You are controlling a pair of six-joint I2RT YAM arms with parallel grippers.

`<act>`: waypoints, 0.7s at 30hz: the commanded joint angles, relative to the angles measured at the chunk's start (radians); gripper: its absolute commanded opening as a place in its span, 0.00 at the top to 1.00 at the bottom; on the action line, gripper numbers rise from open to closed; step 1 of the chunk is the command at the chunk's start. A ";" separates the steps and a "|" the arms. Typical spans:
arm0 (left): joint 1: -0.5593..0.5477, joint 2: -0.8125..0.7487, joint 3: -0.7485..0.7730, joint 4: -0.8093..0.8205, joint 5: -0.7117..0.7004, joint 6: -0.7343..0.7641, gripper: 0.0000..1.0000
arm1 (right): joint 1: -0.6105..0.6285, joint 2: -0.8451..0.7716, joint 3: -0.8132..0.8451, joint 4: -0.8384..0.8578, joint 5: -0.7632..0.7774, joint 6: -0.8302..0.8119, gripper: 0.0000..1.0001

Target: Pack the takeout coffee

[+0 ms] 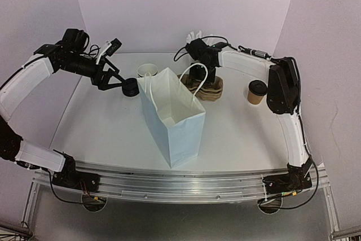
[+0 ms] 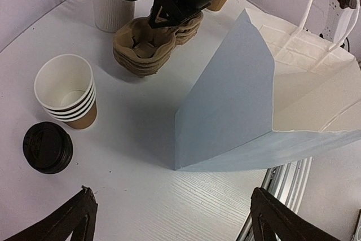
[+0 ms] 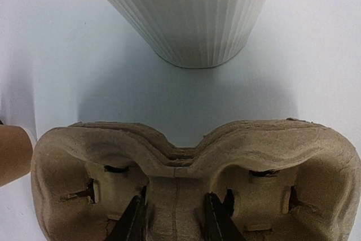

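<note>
The right gripper (image 3: 174, 204) has its jaws pinched on the centre ridge of the top tray in one stack of pulp cup carriers (image 3: 271, 156), just before one white ribbed holder (image 3: 186, 9). The left gripper (image 2: 171, 191) hangs spread wide, holding nothing, near one black lid (image 2: 48, 147) and one nested stack of four open cups (image 2: 65, 91). Only the top view shows the single lidded cup (image 1: 257, 92) whole, standing on the table (image 1: 113, 134) well right of the one blue bag (image 1: 172, 117); only the right wrist view shows the pinch itself.

Overhead and both wrist cameras share the pulp carriers (image 1: 215, 90).
</note>
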 commanded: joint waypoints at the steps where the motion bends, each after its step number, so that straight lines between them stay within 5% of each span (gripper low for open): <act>1: 0.002 -0.012 -0.009 0.023 0.026 0.005 0.06 | 0.004 0.006 0.016 -0.012 0.020 0.002 0.78; 6: 0.002 -0.011 -0.010 0.025 0.028 0.002 0.06 | 0.004 -0.004 0.017 -0.013 0.036 -0.011 0.97; 21: 0.002 -0.009 -0.008 0.028 0.041 0.006 0.06 | 0.016 -0.052 0.023 -0.026 0.078 -0.049 1.00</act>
